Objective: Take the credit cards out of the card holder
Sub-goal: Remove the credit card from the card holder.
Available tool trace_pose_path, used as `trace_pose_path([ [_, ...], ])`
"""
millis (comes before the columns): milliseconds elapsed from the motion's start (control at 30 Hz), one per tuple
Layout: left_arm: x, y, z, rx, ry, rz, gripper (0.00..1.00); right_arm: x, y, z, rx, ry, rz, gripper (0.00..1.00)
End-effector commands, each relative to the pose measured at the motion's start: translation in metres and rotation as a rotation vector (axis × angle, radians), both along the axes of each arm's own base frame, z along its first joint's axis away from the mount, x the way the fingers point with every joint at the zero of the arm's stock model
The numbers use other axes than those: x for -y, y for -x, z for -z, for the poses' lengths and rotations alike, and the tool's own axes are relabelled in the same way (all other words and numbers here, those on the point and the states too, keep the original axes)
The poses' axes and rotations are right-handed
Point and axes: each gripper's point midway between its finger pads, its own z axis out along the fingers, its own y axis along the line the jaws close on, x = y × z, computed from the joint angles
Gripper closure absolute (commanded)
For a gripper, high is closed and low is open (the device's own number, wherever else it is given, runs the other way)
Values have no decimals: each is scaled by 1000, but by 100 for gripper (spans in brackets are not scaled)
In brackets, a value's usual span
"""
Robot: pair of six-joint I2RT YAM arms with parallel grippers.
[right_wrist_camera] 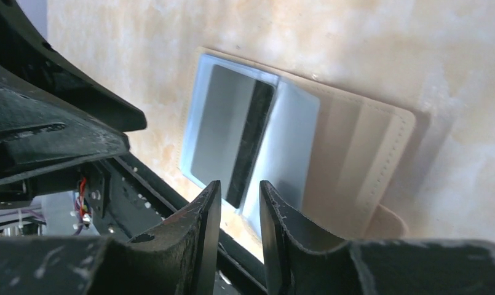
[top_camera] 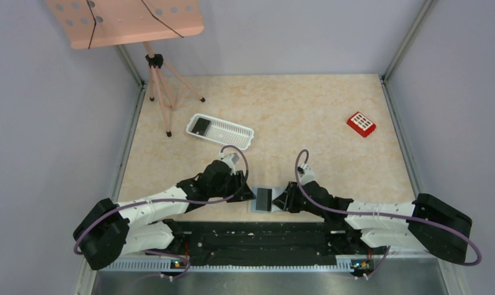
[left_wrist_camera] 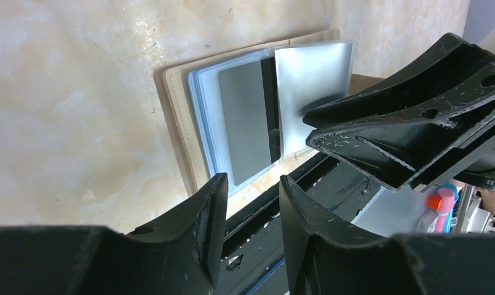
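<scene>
The card holder (top_camera: 264, 200) lies open on the table near its front edge, between my two grippers. In the left wrist view its beige cover (left_wrist_camera: 177, 123) holds clear sleeves with a grey card (left_wrist_camera: 245, 123) that has a dark stripe. One clear sleeve leaf (left_wrist_camera: 312, 74) stands up by the right gripper's tips (left_wrist_camera: 307, 129). The right wrist view shows the same holder (right_wrist_camera: 355, 160) and card (right_wrist_camera: 223, 135). My left gripper (left_wrist_camera: 254, 179) is open and empty, just short of the holder's near edge. My right gripper (right_wrist_camera: 240, 184) is narrowly open, with nothing seen between its fingers.
A white slotted basket (top_camera: 232, 132) at the back left holds a dark card (top_camera: 201, 126). A red box with white squares (top_camera: 361, 123) sits at the back right. A tripod (top_camera: 162, 86) with a pink board stands at the far left. The black base rail (top_camera: 257, 236) runs along the front edge.
</scene>
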Motion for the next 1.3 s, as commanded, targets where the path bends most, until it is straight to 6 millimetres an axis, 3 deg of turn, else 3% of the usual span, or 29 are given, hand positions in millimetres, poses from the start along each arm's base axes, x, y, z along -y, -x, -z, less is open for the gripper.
trace_pose_path([
  [0, 4, -4, 1, 23, 1, 5, 58, 4, -1, 2, 6, -10, 31, 71],
  [367, 5, -1, 17, -5, -29, 36, 58, 14, 0, 9, -10, -11, 65, 75],
  [733, 9, 2, 23, -20, -11, 52, 71, -20, -2, -50, 58, -158, -34, 71],
  [1033, 13, 4, 19, -20, 21, 62, 75, -34, -7, -30, -6, -101, -37, 70],
  [1267, 10, -1, 16, 12, 13, 38, 79, -31, -11, -9, -35, -41, -8, 71],
])
